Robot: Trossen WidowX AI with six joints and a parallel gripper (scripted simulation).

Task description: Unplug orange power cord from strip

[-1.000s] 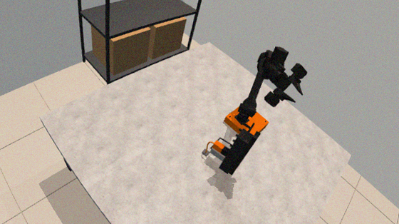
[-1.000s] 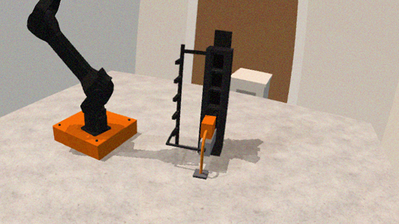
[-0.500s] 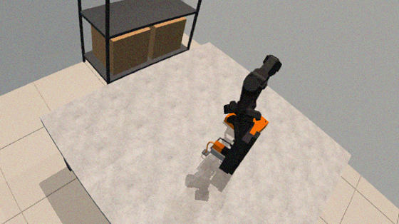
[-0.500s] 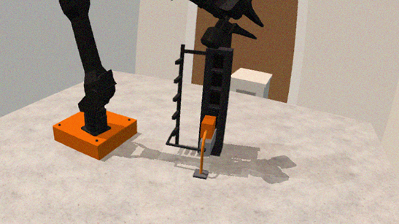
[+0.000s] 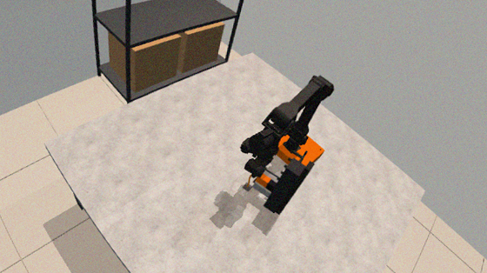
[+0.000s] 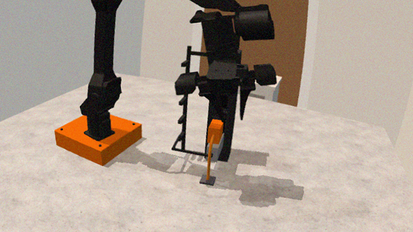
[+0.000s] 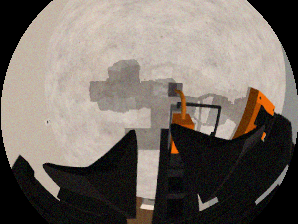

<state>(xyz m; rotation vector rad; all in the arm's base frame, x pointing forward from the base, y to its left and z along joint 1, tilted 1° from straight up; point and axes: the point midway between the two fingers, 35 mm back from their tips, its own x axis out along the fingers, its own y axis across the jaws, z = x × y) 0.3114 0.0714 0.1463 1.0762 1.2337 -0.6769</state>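
The gripper [image 6: 233,113], part-open and holding nothing, is in front of the upright power strip [image 6: 231,138]; the orange plug [image 6: 216,128] sits seated just below its fingertips, cord [image 6: 210,160] trailing down to the table

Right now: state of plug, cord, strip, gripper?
orange plug: seated in the strip, not pulled.
orange cord: runs down to a small grey foot on the table.
power strip: standing upright.
gripper: part open, in front of the strip, above the plug, holding nothing.
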